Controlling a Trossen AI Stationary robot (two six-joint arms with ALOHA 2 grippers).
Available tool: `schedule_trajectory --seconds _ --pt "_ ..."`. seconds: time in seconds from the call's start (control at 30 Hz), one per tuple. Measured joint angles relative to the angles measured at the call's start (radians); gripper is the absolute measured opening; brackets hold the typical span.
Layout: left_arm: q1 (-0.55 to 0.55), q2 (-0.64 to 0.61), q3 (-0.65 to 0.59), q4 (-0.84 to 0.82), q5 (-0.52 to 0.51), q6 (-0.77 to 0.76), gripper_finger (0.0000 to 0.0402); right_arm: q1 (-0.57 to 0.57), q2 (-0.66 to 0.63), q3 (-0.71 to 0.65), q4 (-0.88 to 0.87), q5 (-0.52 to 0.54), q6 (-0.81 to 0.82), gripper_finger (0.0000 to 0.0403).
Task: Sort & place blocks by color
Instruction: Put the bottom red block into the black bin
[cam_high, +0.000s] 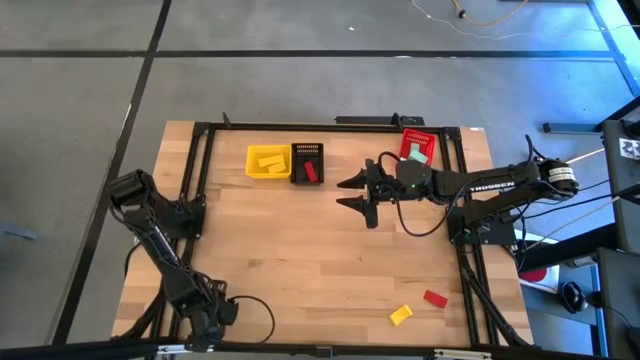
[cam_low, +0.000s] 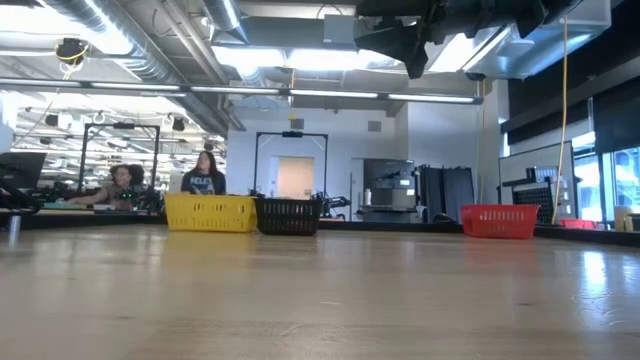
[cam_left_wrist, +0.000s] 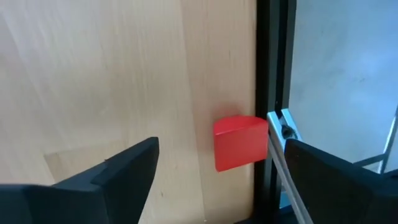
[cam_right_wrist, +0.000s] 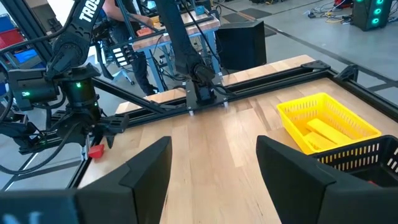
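At far left of the table, by the black frame rail (cam_left_wrist: 264, 74), my left gripper (cam_left_wrist: 221, 177) sits low with its jaws spread wide. 1 red block (cam_left_wrist: 239, 142) lies on the wood just ahead, in line with the gap and tight against the rail. Neither finger (cam_left_wrist: 121, 177) touches it, nothing held.

Right gripper (cam_high: 350, 193) hovers mid-table toward the far side, just right of the black basket (cam_high: 307, 152). Jaws are apart and empty; in the right wrist view I only see bare wood between the fingers (cam_right_wrist: 146, 171).

3 baskets along the far edge:
- yellow basket (cam_high: 253, 170), far left of the row, has yellow blocks (cam_high: 270, 160) inside
- black basket touches it on the right, with 1 red block (cam_high: 309, 173) inside
- red basket (cam_high: 419, 134) is well apart to the right, partly hidden by my right arm; there is something pale in it, can't tell what

2 loose blocks lie at the near right of the table, close together but apart: 1 yellow block (cam_high: 401, 315) and, just right and slightly farther, 1 red block (cam_high: 434, 298).

Low view: people sit at desks in the room behind the yellow basket.
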Motion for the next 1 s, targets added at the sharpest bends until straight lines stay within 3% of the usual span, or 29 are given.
schedule_trajectory --seconds 0.6,1.0 --pt "0.033 0.0 0.0 0.024 -0.027 -0.114 0.0344 0.0 0.0 0.0 0.0 0.0 0.0 0.0236" --pt "-0.05 0.0 0.0 0.025 -0.096 -0.153 0.0344 0.0 0.0 0.0 -0.007 0.0 0.0 0.0236"
